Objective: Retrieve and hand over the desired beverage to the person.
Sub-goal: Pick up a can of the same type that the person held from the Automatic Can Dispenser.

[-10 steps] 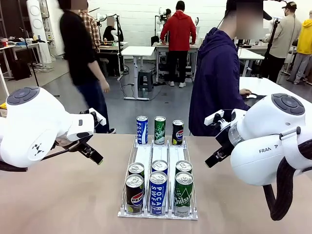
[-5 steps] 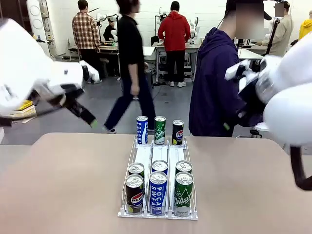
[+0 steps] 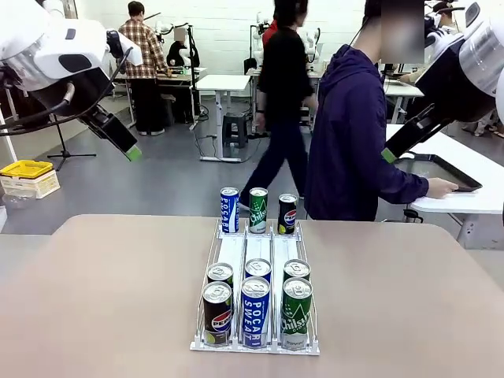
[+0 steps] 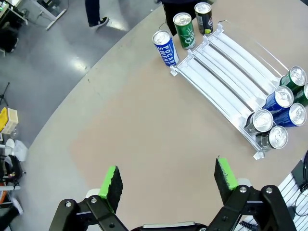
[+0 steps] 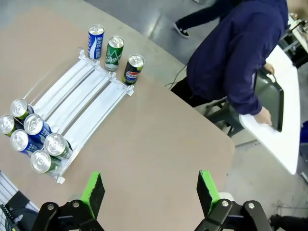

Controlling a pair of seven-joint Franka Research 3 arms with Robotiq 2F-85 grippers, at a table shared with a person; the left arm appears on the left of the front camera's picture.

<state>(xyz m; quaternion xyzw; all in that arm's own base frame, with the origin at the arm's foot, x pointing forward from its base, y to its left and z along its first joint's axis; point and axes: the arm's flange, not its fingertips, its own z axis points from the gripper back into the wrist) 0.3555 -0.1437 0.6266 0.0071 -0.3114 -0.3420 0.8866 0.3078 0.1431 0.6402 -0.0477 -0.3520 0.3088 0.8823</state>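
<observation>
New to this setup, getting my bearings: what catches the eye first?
A white three-lane can rack sits mid-table, six drink cans crowded at its near end and three more cans standing just past its far end. Behind those stands the person in a dark purple hooded jacket, both hands on a black tray at a neighbouring table. The left gripper and right gripper hang open high above.
</observation>
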